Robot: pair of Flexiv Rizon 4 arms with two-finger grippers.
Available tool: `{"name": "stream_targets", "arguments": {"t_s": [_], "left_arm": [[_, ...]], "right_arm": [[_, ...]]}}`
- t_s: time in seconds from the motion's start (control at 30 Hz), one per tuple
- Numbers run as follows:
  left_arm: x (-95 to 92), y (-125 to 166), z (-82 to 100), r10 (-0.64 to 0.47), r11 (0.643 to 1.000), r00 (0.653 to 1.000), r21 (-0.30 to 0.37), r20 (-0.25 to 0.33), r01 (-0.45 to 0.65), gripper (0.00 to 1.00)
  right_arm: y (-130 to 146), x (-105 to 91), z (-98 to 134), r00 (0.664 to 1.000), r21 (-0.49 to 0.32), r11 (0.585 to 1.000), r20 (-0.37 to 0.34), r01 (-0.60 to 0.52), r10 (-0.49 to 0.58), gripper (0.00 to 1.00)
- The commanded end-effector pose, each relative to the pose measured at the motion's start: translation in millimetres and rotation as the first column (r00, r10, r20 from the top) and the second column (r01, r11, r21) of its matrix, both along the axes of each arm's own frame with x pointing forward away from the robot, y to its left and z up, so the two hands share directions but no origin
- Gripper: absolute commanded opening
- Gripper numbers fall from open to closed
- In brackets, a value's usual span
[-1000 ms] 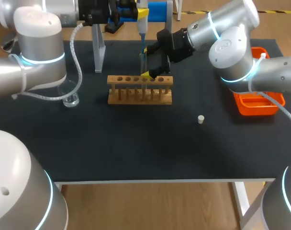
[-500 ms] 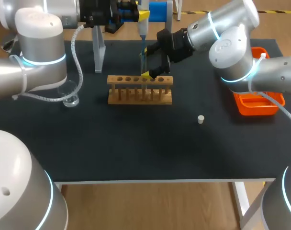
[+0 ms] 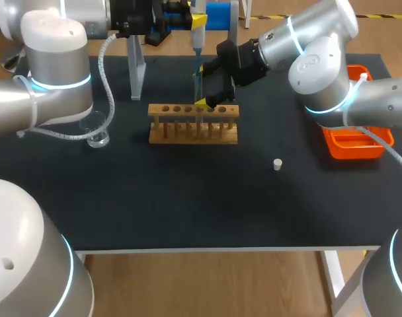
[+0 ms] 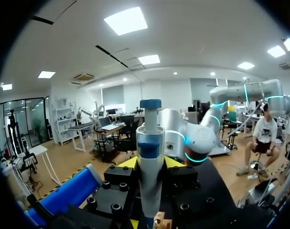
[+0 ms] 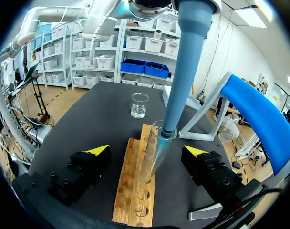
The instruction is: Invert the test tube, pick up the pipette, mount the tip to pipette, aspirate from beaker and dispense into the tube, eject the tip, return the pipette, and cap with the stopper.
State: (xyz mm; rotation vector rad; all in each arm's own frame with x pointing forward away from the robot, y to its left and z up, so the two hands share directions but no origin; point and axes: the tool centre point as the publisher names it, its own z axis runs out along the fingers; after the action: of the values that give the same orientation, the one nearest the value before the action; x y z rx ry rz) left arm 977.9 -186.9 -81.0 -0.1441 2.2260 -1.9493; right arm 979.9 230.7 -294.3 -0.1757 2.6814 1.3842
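Stopper [image 3: 278,164] between rack [image 3: 194,123] and orange tray [image 3: 346,149]

The rack [image 5: 131,191] is bare grainy wood, the beaker [image 5: 139,105] clear glass, the pipette [image 5: 185,71] smooth plastic, the tabletop [image 3: 188,191] matt black

Pipette [image 4: 150,157] pale blue, rack [image 3: 193,123] tan wood, tray [image 3: 352,144] orange, stopper [image 3: 278,164] white — on a black table [image 3: 188,198].

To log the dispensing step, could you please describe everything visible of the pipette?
The pipette stands upright, a pale barrel with a blue band and blue plunger cap, narrowing to a blue shaft. The left gripper is shut on its barrel. Its lower end enters the mouth of the glass test tube in the wooden rack.
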Motion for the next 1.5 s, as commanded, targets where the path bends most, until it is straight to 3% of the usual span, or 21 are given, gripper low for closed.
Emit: {"name": "stream_targets", "arguments": {"t_s": [0.03,0.47,0.87,1.13,1.5], "left_arm": [[1.0,-0.9,0.4,0.001,1.0,1.0,0.001,-0.001,-0.001,0.0],[1.0,-0.9,0.4,0.001,1.0,1.0,0.001,-0.001,-0.001,0.0],[1.0,-0.9,0.4,0.001,1.0,1.0,0.001,-0.001,-0.001,0.0],[1.0,-0.9,0.4,0.001,1.0,1.0,0.001,-0.001,-0.001,0.0],[1.0,-0.9,0.4,0.001,1.0,1.0,0.001,-0.001,-0.001,0.0]], "right_arm": [[-0.6,-0.3,1.1,1.0,-0.004,1.0,-0.001,0.0,0.0,1.0],[-0.6,-0.3,1.1,1.0,-0.004,1.0,-0.001,0.0,0.0,1.0],[-17.6,-9.8,12.9,1.0,0.006,1.0,0.012,0.004,-0.005,1.0],[-45.0,-25.1,34.8,0.999,-0.013,1.0,0.038,-0.016,0.017,1.0],[-96.2,-50.4,87.0,0.997,0.027,1.0,0.083,-0.003,0.001,1.0]]}}
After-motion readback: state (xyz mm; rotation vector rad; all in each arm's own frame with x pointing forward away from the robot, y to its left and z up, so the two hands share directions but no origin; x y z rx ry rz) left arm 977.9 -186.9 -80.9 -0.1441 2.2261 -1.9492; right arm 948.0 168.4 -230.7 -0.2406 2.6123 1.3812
